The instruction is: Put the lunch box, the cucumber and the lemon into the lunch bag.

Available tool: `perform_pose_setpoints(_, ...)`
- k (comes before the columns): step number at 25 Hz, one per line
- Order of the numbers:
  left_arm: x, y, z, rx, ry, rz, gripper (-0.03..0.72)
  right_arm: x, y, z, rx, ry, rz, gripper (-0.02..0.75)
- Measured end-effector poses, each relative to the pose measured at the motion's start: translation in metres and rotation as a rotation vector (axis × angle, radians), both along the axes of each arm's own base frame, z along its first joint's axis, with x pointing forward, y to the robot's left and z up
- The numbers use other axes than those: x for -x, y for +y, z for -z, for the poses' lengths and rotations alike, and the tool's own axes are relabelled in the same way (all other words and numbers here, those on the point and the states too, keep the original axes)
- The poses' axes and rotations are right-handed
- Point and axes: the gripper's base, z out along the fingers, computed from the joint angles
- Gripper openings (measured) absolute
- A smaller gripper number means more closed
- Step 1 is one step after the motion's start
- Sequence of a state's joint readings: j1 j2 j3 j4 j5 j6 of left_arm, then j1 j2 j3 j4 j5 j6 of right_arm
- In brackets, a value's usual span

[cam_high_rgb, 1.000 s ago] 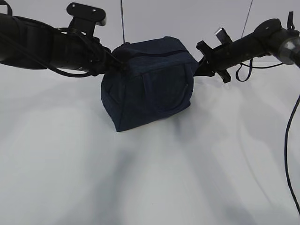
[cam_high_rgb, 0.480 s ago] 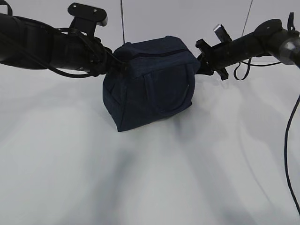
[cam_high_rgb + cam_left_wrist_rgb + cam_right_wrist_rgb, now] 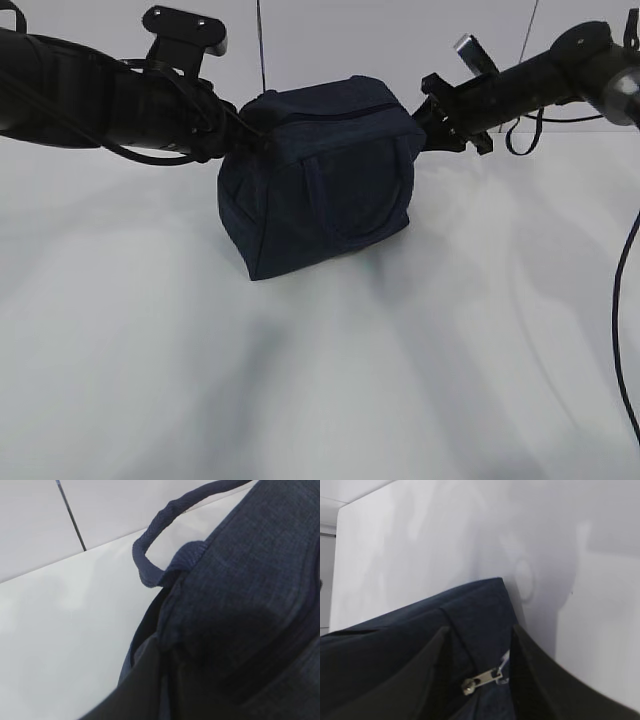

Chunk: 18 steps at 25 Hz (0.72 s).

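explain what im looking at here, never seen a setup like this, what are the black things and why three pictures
The black things are two robot arms, each ending in a gripper. One picture looks at the white table from the front; the other two come from small cameras on each arm's wrist. On the table stands a dark navy lunch bag, zipped closed. The left gripper is pressed against the bag's left end, jaws shut. The right gripper sits at the other end, its two dark fingers apart on either side of the silver zipper pull, not holding it. Nothing else lies in sight.
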State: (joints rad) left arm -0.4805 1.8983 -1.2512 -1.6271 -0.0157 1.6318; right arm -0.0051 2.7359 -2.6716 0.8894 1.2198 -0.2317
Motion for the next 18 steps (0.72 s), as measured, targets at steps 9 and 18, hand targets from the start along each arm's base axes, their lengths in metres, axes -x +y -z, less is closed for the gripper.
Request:
perform_pose_setpoints(9, 0.000, 0.000, 0.000, 0.000, 0.000, -0.001, 0.041, 0.001, -0.013, -0.056, 0.111, -0.209, -0.005, 0.289)
perform_pose_setpoints(18, 0.001, -0.001, 0.000, 0.009, 0.004, 0.012, 0.245, 0.009, -0.015, -0.084, 0.194, -0.252, 0.005, 0.289)
